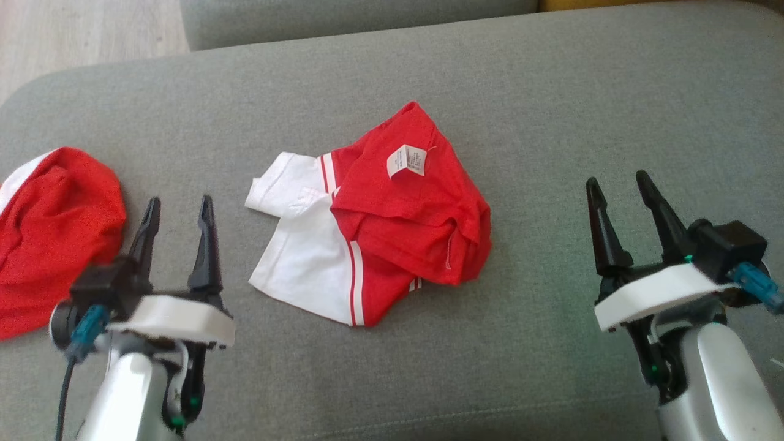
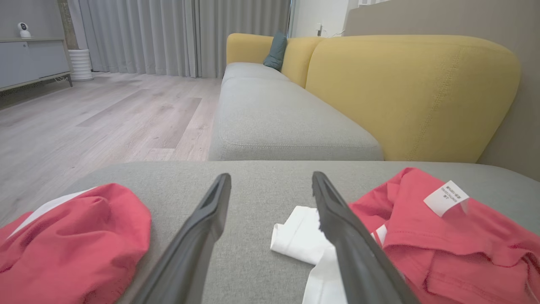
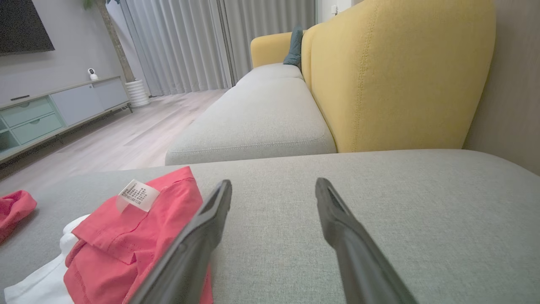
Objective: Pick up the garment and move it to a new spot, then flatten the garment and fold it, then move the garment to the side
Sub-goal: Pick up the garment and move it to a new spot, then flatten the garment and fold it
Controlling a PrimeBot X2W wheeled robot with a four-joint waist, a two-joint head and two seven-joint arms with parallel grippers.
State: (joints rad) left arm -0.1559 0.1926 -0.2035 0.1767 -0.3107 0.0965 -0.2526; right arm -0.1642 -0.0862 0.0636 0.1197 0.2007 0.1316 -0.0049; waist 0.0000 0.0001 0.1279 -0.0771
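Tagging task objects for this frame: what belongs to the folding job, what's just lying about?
Job: red-and-white garment, crumpled on grey cushion; left gripper and right gripper, both open, empty.
Lying about: second red garment by the left gripper (likely not this turn's); teal pillow; yellow backrest.

Left red bundle running off picture edge. Print on care label showing too small to read. Crumpled garment hiding own lower layers.

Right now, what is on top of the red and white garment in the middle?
A white care label lies on the red folded layer of the garment. What is under that red fold is covered.
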